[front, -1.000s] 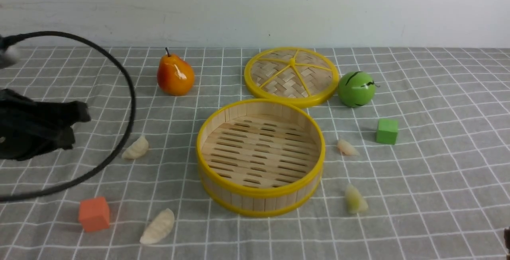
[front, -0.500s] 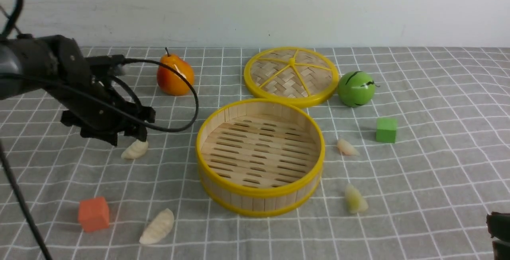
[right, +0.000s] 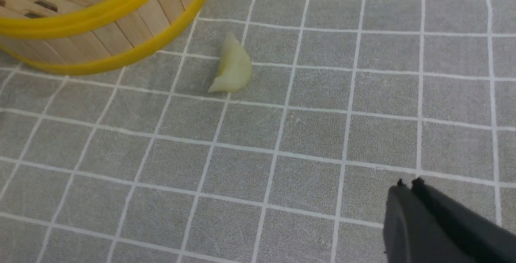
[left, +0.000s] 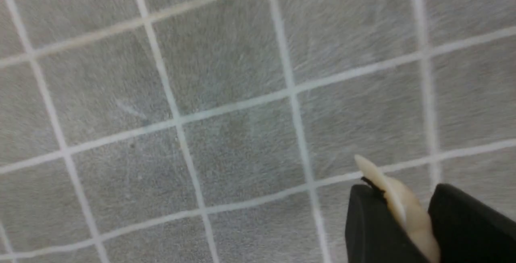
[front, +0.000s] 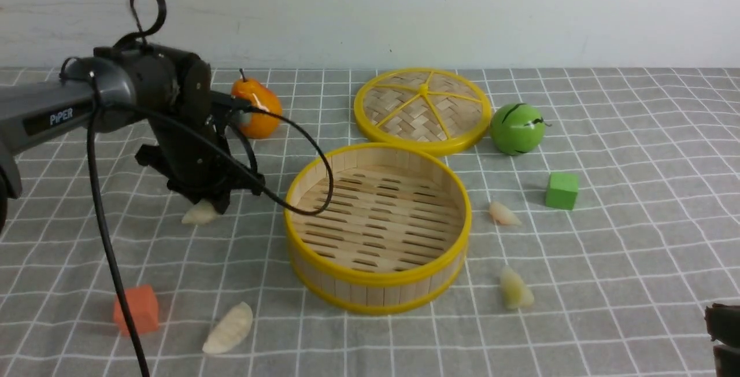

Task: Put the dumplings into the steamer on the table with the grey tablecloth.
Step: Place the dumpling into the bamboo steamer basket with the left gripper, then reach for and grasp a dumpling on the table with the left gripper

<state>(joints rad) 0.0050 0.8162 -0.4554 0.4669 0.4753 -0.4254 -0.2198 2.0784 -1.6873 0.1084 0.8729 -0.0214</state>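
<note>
pinching a dumpling (left: 408, 210) on the grey tablecloth (left: 225, 73) are the left fingers (left: 371, 226); the right fingers (right: 403, 226) sit pressed together.

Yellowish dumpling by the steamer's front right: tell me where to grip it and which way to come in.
Grip the yellowish dumpling across its thick middle, straight down from above. It lies on the tablecloth as a narrow crescent, so the right end effector, now shut, should open and straddle its short width. The steamer wall stands clear of it.
</note>
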